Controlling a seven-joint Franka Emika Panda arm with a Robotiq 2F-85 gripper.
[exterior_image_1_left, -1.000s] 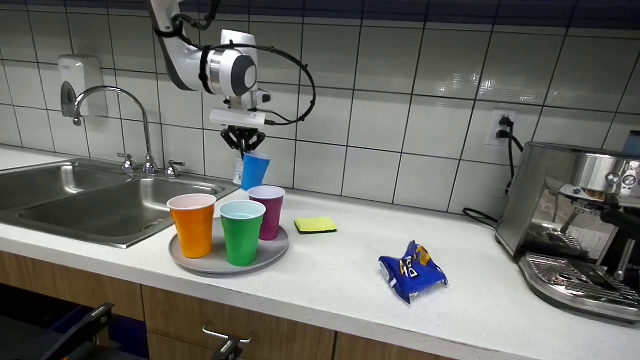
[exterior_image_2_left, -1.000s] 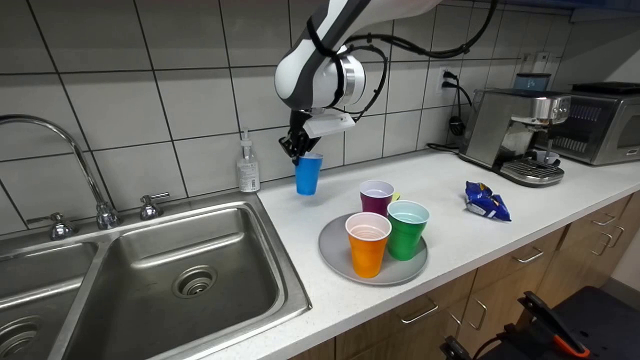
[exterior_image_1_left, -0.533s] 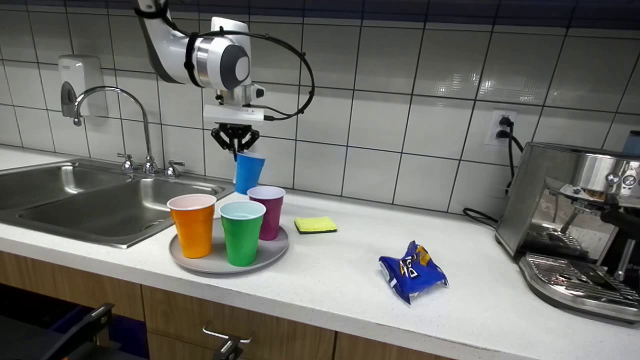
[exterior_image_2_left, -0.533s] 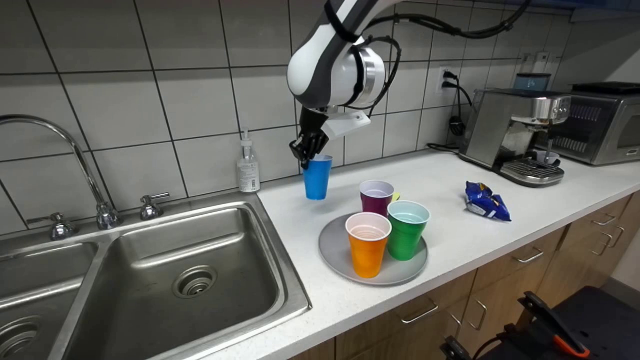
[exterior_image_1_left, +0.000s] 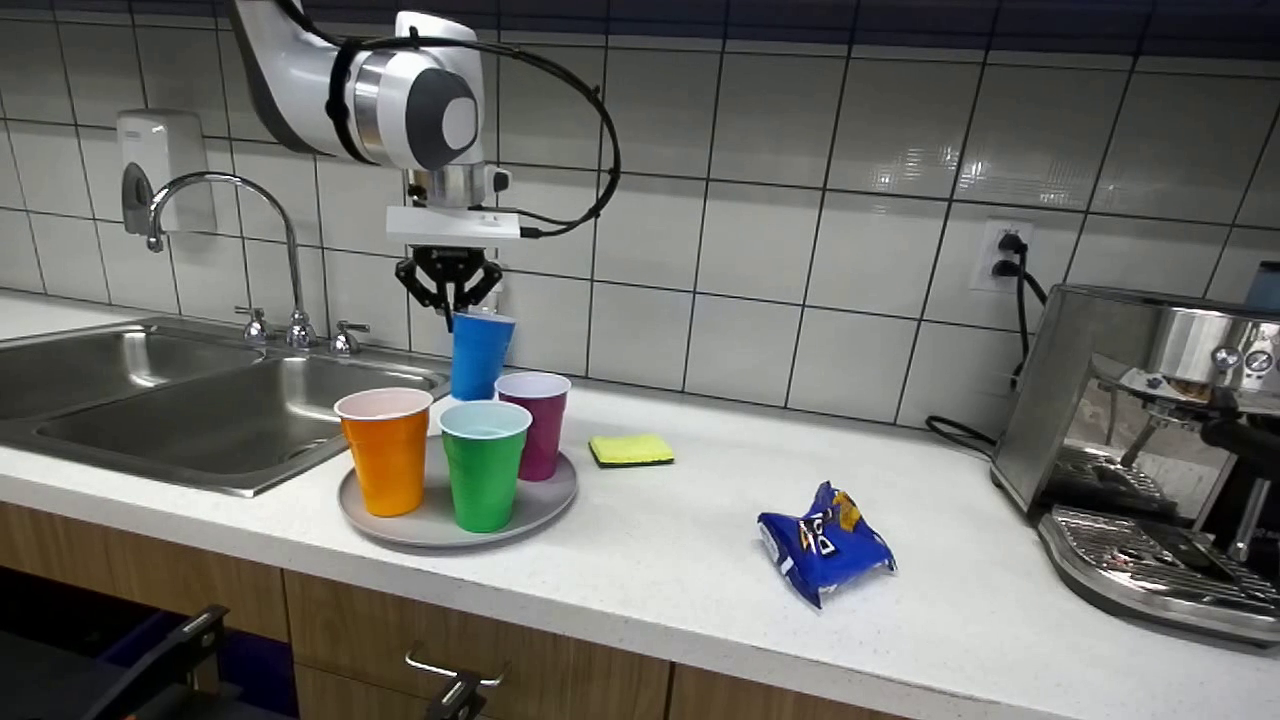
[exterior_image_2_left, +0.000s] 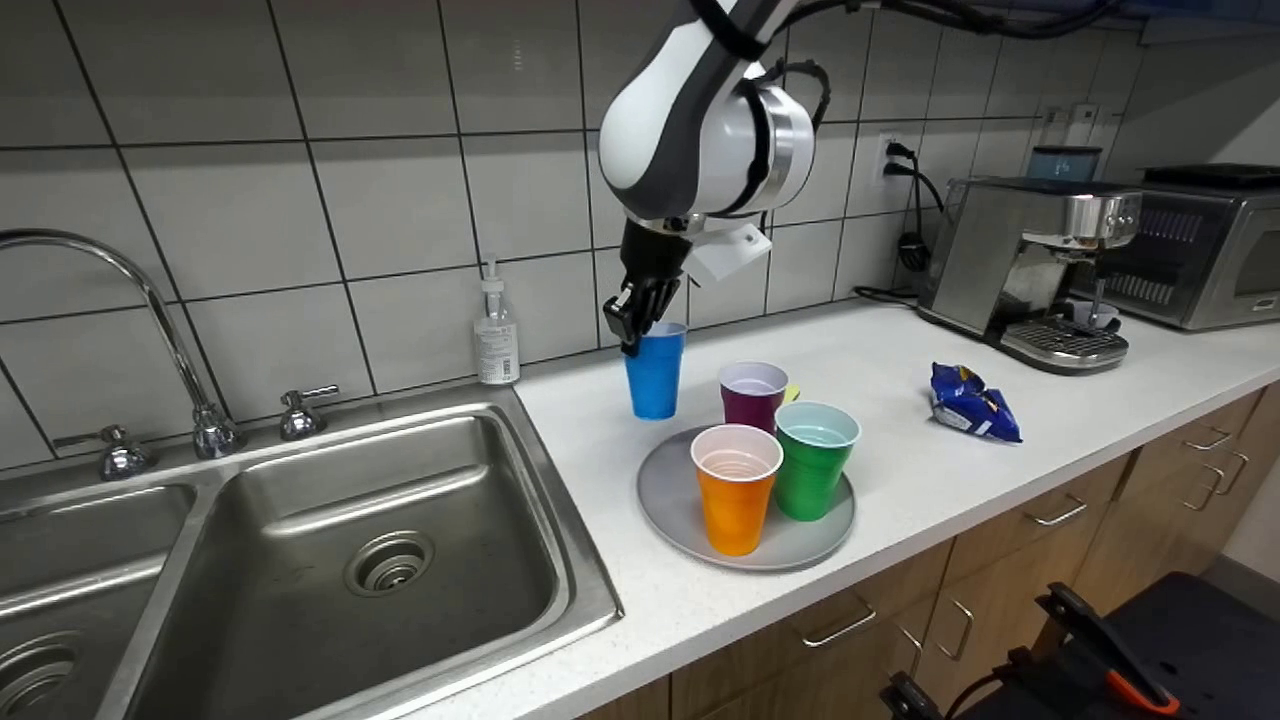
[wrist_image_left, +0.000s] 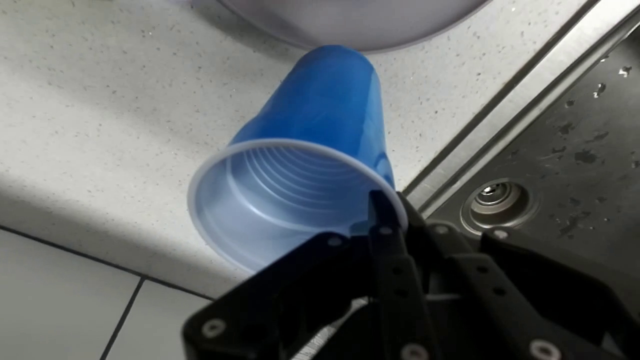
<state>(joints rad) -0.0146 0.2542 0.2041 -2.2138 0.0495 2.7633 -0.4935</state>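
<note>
My gripper (exterior_image_1_left: 450, 318) is shut on the rim of a blue cup (exterior_image_1_left: 478, 362). In the wrist view one fingertip is inside the cup (wrist_image_left: 325, 105) and one outside, with the rim between them (wrist_image_left: 400, 202). The cup is slightly tilted, its inside looks empty, and it appears to hang above the counter behind the plate. A grey plate (exterior_image_2_left: 670, 495) bears an orange cup (exterior_image_2_left: 735, 505), a green cup (exterior_image_2_left: 812, 470) and a purple cup (exterior_image_2_left: 752, 405). The plate's edge (wrist_image_left: 375, 22) shows past the blue cup's base in the wrist view.
A steel double sink (exterior_image_2_left: 400, 470) with a faucet (exterior_image_1_left: 290, 250) lies beside the plate. A soap bottle (exterior_image_2_left: 496, 340) stands by the tiled wall. A yellow sponge (exterior_image_1_left: 631, 449), a blue snack bag (exterior_image_1_left: 828, 545) and a coffee machine (exterior_image_1_left: 1130, 450) are along the counter.
My gripper has carried the blue cup away from the wall and a little toward the plate. It stays shut on the rim. The cups on the plate have not moved.
</note>
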